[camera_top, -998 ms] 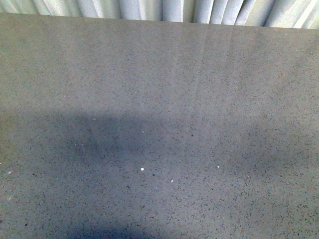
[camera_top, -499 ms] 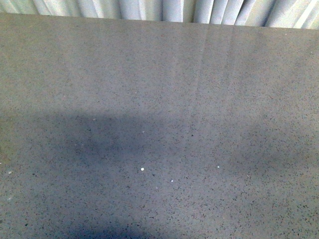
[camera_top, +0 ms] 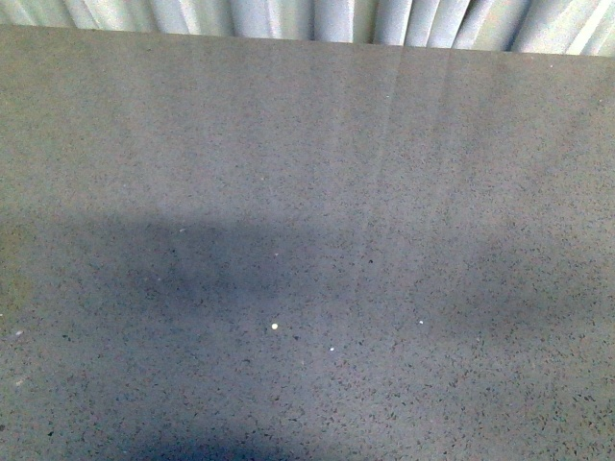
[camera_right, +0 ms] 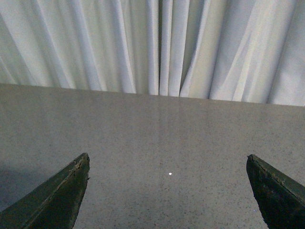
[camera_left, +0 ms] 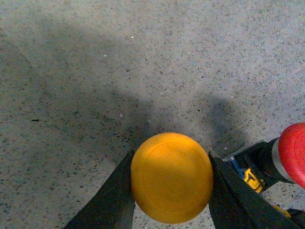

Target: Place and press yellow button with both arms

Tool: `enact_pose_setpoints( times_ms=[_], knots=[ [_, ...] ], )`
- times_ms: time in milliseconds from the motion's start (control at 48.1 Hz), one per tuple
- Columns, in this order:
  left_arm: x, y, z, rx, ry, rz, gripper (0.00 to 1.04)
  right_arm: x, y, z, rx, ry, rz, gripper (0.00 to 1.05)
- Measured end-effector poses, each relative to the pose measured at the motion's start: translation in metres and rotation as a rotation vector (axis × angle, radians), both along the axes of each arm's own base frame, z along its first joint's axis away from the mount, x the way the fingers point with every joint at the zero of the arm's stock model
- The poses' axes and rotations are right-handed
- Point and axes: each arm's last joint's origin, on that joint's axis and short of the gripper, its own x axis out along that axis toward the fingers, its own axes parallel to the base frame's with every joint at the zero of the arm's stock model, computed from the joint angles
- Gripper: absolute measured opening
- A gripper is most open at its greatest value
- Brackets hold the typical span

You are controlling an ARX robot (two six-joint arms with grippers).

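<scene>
The front view shows only the flat grey speckled stone table (camera_top: 307, 144) with soft dark shadows on it, and a strip of white folded cloth curtain (camera_top: 288, 14) behind its far edge. No arm and no button show there.

The left wrist view shows what the front view does not. The yellow button (camera_left: 171, 177), a small push switch with a round smooth yellow cap, sits right in the left gripper (camera_left: 170, 153). One dark flat finger (camera_left: 112, 195) touches each side of the cap, so the gripper is pinching it. The cap hides the rest of the button. I cannot tell if it rests on the table or hangs above it.

Just beside it, past one finger, is a second push switch, the red button (camera_left: 294, 152). It has a round red cap, a black collar and a blue-grey base with small yellow parts. It is cut off by the picture edge and lies tipped on its side.

The right wrist view shows the right gripper (camera_right: 167, 162) with its two dark fingers (camera_right: 57, 200) spread far apart and nothing between them. Past them are the bare table, a tiny white speck (camera_right: 170, 173) and the curtain.
</scene>
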Motion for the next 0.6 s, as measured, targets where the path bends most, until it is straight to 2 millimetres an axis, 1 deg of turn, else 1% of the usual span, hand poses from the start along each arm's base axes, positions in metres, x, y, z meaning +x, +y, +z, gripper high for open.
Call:
enact_pose_setpoints(
  times_ms=[104,187,229,270,291,333,437,478,520,603],
  knots=[
    [-0.001,0.005,0.012,0.004,-0.027,0.010,0.34,0.000,0.000,0.000,0.000,0.000,0.000,0.96],
    [0.006,0.008,0.036,0.032,-0.086,0.010,0.34,0.000,0.000,0.000,0.000,0.000,0.000,0.96],
    [0.011,0.005,0.047,0.042,-0.116,-0.002,0.34,0.000,0.000,0.000,0.000,0.000,0.000,0.96],
    [0.018,-0.002,0.059,0.053,-0.148,-0.029,0.34,0.000,0.000,0.000,0.000,0.000,0.000,0.96],
    [0.022,-0.009,0.065,0.053,-0.166,-0.047,0.34,0.000,0.000,0.000,0.000,0.000,0.000,0.96],
    [0.027,-0.021,0.070,0.053,-0.184,-0.080,0.34,0.000,0.000,0.000,0.000,0.000,0.000,0.96],
    [0.038,-0.052,0.075,0.040,-0.201,-0.151,0.34,0.000,0.000,0.000,0.000,0.000,0.000,0.96],
    [0.043,-0.070,0.074,0.036,-0.204,-0.194,0.34,0.000,0.000,0.000,0.000,0.000,0.000,0.96],
    [0.051,-0.099,0.072,0.023,-0.210,-0.263,0.34,0.000,0.000,0.000,0.000,0.000,0.000,0.96],
    [0.061,-0.139,0.068,0.003,-0.215,-0.348,0.34,0.000,0.000,0.000,0.000,0.000,0.000,0.96]
  ],
)
